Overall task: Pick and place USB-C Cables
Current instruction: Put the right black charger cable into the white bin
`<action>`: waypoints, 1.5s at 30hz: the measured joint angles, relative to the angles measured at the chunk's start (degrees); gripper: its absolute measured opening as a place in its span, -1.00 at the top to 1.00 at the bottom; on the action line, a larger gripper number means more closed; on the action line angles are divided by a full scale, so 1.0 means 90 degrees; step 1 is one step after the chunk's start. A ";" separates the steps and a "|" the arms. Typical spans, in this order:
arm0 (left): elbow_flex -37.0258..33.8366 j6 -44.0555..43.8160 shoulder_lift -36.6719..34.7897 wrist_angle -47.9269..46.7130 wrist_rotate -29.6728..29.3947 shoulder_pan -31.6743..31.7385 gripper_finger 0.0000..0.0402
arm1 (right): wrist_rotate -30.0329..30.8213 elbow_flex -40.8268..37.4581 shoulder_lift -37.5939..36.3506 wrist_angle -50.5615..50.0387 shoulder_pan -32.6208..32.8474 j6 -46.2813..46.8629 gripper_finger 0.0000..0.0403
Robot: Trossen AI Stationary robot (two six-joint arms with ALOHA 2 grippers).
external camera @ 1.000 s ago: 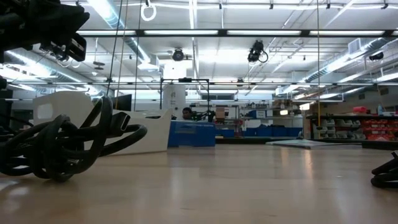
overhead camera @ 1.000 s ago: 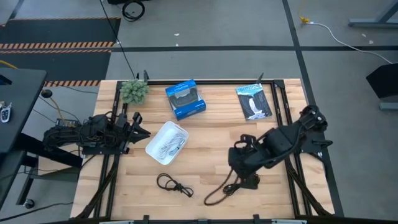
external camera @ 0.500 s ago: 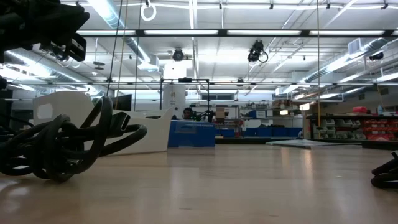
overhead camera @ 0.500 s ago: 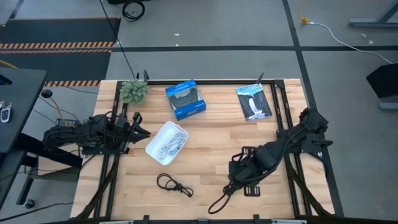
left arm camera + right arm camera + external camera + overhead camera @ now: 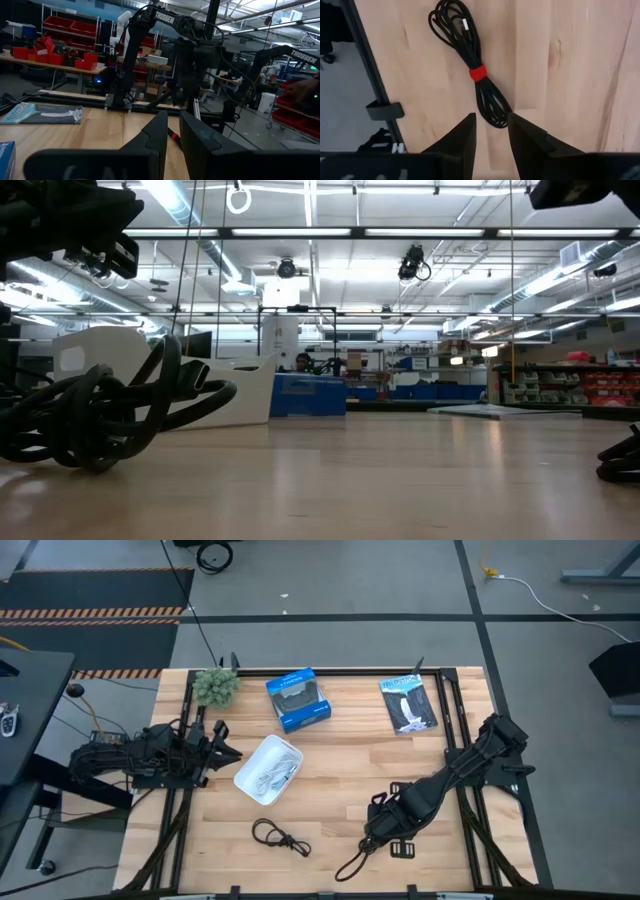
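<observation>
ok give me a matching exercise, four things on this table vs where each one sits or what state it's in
Things:
1. white tray
2. black cable with red tie
3. blue box
4. left gripper

Places or states:
A. lying just ahead of the right gripper
B. waiting at the table's left edge
C. holding a white cable
D. far side, beside the small green plant

Pairs: 1-C, 2-A, 3-D, 4-B

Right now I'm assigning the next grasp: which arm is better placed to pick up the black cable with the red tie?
The right. The right gripper hangs directly over the black cable with the red tie, fingers open. The left gripper waits beside the white tray.
</observation>
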 joint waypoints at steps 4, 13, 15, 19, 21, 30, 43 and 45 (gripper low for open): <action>0.0000 0.0002 0.0000 -0.0002 0.0001 0.0000 0.72 | 0.0043 -0.0239 0.0000 0.0395 0.0081 -0.0383 0.41; 0.0000 0.0002 0.0000 -0.0002 0.0001 -0.0001 0.72 | 0.0070 -0.0776 0.0000 0.1135 0.0229 -0.0157 0.41; 0.0000 0.0002 0.0000 0.0000 0.0000 0.0000 0.72 | 0.0076 -0.0861 0.0000 0.1264 0.0227 -0.0029 0.41; 0.0000 0.0000 0.0002 -0.0001 0.0002 -0.0001 0.72 | 0.0142 -0.1021 0.0002 0.1452 0.0227 -0.0009 0.41; 0.0000 0.0003 0.0000 -0.0001 0.0001 -0.0001 0.72 | 0.0145 -0.1135 0.0002 0.1567 0.0227 -0.0011 0.41; 0.0000 0.0004 0.0000 -0.0002 0.0002 0.0000 0.72 | 0.0148 -0.1570 0.0002 0.2151 0.0227 -0.0108 0.30; 0.0000 0.0002 0.0000 -0.0002 0.0001 -0.0002 0.72 | 0.0462 -0.1996 0.0007 0.2790 0.0358 -0.0766 -0.04; 0.0000 0.0001 0.0001 -0.0002 0.0001 -0.0001 0.72 | 0.0575 -0.2099 0.0010 0.3005 0.0402 -0.0911 -0.03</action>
